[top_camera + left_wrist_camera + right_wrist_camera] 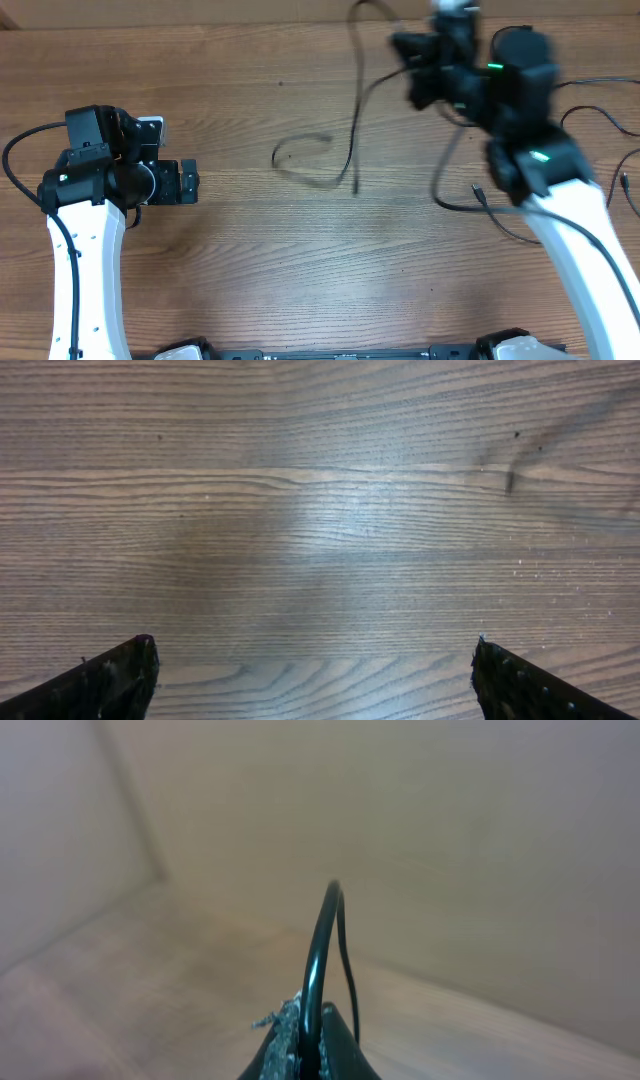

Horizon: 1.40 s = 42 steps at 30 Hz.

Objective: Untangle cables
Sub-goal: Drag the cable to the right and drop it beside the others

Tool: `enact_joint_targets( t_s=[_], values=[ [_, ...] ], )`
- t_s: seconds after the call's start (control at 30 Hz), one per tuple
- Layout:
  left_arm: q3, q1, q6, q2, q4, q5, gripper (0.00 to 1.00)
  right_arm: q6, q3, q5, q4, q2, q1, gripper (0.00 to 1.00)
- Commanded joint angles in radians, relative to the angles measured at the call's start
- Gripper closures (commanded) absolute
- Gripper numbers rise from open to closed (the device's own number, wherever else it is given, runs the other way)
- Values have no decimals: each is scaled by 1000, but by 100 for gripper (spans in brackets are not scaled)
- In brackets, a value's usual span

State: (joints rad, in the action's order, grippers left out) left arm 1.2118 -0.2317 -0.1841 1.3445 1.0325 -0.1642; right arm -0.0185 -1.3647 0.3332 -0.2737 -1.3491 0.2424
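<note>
Left hand (pixel 312 650) in full view at the left

Thin black cables (pixel 352 140), several flexible strands, spread over the middle and right of the wooden tabletop (pixel 250 260).
- One strand (pixel 353 60) runs from the far edge toward the middle and ends in a small plug (pixel 357 187).
- A slack open loop (pixel 300 140) swings from the right gripper just left of that plug.
- Another strand curves along the right side, with a small plug end (pixel 478 188) beside it.
- One cable (pixel 322 950) arches up from the pinched fingers of the right gripper (pixel 310 1032), with a thinner strand dropping back beside it.
</note>
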Motion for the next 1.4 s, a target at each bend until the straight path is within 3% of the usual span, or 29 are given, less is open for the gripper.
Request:
enact_joint_targets(
  t_s=[0.0, 0.5, 0.9, 1.2, 1.37],
  values=[
    [16, -10, -14, -8, 0, -2, 0, 2, -11, -57, -47, 107, -91, 96],
    [16, -10, -14, -8, 0, -2, 0, 3, -11, -71, -387, 384, -501, 96],
    [16, -10, -14, -8, 0, -2, 1, 3, -11, -82, -557, 446, -577, 96],
    [16, -10, -14, -8, 0, -2, 0, 2, -11, -476, -639, 431, -577, 96],
    [16, -10, -14, -8, -1, -2, 0, 2, -11, -588, -640, 393, -577, 96]
  ],
)
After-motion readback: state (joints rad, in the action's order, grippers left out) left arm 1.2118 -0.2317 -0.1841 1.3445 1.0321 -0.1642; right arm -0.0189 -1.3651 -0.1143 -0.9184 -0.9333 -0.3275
